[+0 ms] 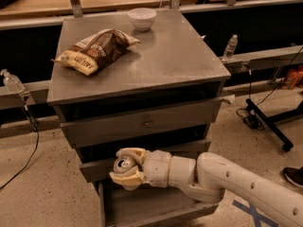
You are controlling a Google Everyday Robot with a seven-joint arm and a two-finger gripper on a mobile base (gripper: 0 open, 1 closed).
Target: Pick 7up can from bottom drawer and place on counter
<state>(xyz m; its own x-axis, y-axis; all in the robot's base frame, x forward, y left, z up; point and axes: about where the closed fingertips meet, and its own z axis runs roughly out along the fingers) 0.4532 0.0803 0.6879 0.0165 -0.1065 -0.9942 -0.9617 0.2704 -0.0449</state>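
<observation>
- The 7up can (124,164) is pinched between the closed-in fingers of the gripper (120,167), seemingly with its top turned toward the camera.
- Both are held just above the pulled-out bottom drawer (156,206), before the lower drawer front (92,170).
- A chip bag (94,51) and a white bowl (142,18) are seen on the counter (175,56).

Dull, scuffed metal counter (180,56); glossy crinkled chip bag (97,51); glazed bowl (142,18); smooth cream plastic gripper (120,167), over the near bottom drawer (142,206), clasps the shiny 7up can (125,164)
</observation>
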